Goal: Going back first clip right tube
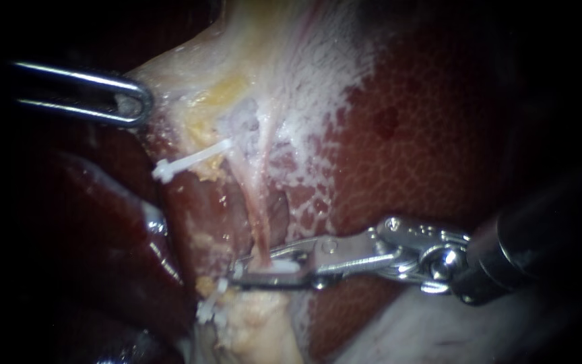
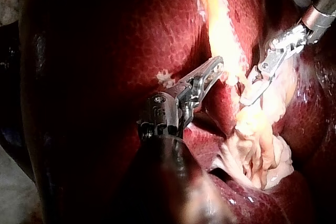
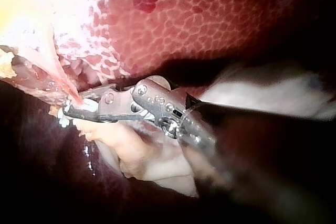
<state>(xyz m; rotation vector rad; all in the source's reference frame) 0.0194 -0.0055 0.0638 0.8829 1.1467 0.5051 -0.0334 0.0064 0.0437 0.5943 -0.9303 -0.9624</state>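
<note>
Backing out is the risky bit imo: right instrument (image 1: 259, 273) jaws look clamped on the clip (image 1: 279, 267) across the right tube (image 1: 256, 216), near centre. Pulling w/o opening first could tear the tube. Left instrument (image 1: 139, 101) jaws grip pale tissue (image 1: 186, 74) far left, so it's already taut.

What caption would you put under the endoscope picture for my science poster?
Right instrument at a white clip on the pink tube; left instrument grips pale tissue beside the liver.
</note>
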